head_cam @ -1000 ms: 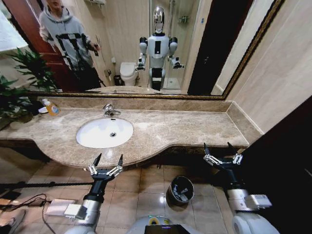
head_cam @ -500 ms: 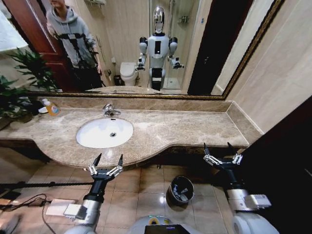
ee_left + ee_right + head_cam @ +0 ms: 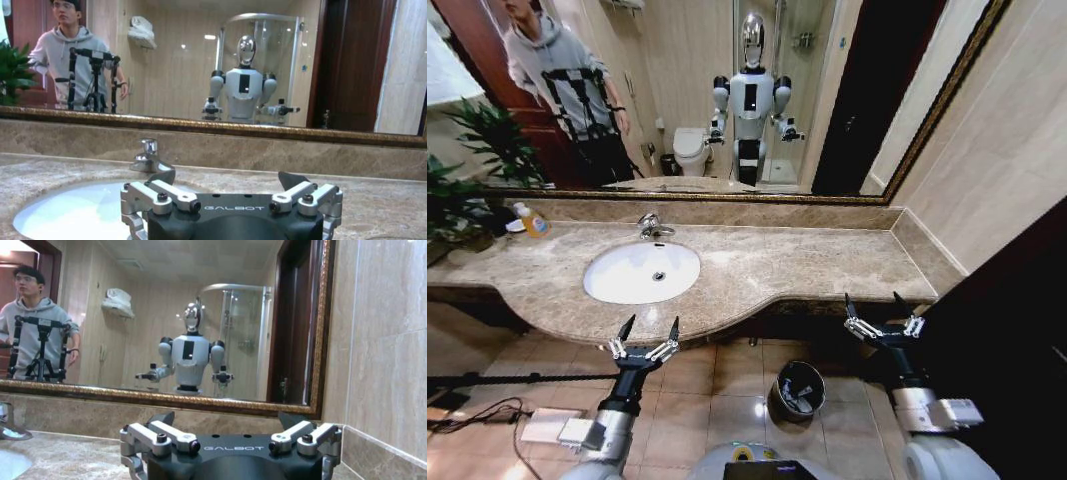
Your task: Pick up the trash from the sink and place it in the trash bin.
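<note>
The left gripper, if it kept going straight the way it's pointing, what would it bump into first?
Probably the counter's front edge, right ahead of the left gripper. If it clears that, the sink lies next, then the faucet. Height is hard to judge.

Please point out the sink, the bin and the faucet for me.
sink (image 3: 622, 278), head view, bare white basin wall.
bin (image 3: 779, 381), head view, left side of its dark rim.
faucet (image 3: 649, 226), head view, chrome body behind the basin.

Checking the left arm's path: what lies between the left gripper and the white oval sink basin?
In the head view, only the beige marble countertop's front edge separates the open left gripper from the white oval sink basin.
</note>
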Tool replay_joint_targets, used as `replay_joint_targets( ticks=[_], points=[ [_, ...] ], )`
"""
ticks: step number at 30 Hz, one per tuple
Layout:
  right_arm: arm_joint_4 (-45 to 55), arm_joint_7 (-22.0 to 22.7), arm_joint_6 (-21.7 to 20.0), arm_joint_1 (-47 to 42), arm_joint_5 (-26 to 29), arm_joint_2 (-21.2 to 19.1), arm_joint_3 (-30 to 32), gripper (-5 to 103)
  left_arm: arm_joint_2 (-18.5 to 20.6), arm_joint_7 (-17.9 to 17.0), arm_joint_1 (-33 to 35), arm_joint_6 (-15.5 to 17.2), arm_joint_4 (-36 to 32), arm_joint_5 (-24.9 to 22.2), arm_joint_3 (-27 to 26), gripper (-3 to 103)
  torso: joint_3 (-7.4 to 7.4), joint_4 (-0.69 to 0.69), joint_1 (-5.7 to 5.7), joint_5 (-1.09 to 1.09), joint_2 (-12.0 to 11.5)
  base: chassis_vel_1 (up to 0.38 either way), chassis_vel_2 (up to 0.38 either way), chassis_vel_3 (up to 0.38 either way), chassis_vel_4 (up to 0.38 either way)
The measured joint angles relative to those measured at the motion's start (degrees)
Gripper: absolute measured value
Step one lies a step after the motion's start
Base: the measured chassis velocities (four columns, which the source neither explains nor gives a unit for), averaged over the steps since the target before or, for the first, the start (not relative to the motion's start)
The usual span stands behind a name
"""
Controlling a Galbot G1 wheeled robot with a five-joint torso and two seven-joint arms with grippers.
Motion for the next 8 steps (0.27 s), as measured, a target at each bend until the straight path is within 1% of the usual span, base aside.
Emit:
replay_joint_targets(
  ticks=[8],
  points=[
    [0.00,0.01,0.00,0.00,0.01,0.00,0.00,100,0.00,0.00,0.00,0.00,0.00,0.00,0.00,100,0.00,0.00,0.00,0.00,0.00,0.000,0.000,0.000,0.000]
  ],
)
